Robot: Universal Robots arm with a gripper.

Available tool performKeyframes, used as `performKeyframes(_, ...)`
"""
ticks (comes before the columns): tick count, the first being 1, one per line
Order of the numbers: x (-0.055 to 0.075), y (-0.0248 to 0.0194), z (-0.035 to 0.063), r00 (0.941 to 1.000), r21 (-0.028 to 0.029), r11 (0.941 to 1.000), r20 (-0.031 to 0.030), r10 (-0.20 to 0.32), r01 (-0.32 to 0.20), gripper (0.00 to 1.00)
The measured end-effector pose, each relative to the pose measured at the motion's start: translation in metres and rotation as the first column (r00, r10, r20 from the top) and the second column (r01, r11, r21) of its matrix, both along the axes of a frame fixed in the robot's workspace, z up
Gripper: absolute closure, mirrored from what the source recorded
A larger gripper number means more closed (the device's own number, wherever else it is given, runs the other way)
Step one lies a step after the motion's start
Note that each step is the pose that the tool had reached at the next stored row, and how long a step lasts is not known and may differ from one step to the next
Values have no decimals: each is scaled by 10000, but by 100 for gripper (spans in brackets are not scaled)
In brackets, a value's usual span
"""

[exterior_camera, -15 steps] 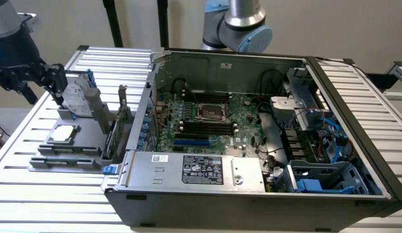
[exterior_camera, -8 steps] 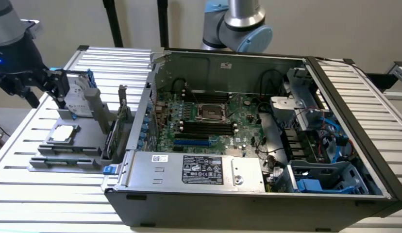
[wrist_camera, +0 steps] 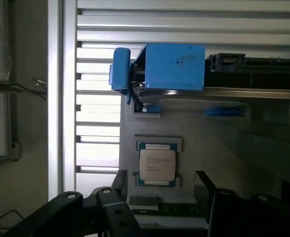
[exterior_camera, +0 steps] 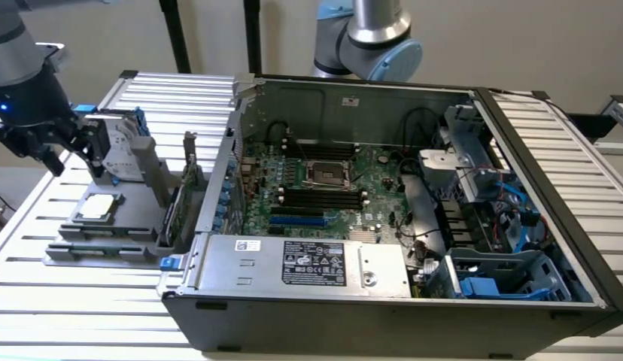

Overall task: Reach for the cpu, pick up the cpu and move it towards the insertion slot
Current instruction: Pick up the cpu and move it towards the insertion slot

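Note:
The cpu (exterior_camera: 98, 207), a small square chip with a silvery top, lies flat in a recess of the grey holder (exterior_camera: 101, 241) at the exterior view's left. My gripper (exterior_camera: 76, 162) hangs above it, a little behind, not touching. In the wrist view the cpu (wrist_camera: 157, 164) lies just beyond my gripper (wrist_camera: 161, 177), and the two black fingers (wrist_camera: 120, 181) stand apart with nothing between them. The insertion slot (exterior_camera: 326, 174), a shiny metal frame with a dark centre, sits on the motherboard inside the open computer case (exterior_camera: 392, 316).
A silver hard drive with blue rails (exterior_camera: 121, 150) stands upright on the holder right beside my gripper, its blue rail (wrist_camera: 174, 66) beyond the cpu. Black memory slots (exterior_camera: 317, 199) flank the socket. A second arm (exterior_camera: 367, 37) stands behind the case. The slatted table (exterior_camera: 50, 316) carries everything.

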State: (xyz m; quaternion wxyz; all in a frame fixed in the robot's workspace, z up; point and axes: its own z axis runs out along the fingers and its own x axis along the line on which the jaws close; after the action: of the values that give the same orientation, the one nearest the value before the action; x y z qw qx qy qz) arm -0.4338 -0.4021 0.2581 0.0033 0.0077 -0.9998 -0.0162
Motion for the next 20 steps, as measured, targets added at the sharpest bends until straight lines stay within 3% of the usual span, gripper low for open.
performKeyframes(5,0,-38,-91,10000,-1,10000,-1,0,0,35)
performKeyframes(12,0,-129,-218,10000,16,10000,7,1,-1,35)
performKeyframes(15,0,-162,-272,10000,53,10000,24,1,-1,35)
performKeyframes(20,0,-186,-353,10000,164,9999,63,-3,2,35)
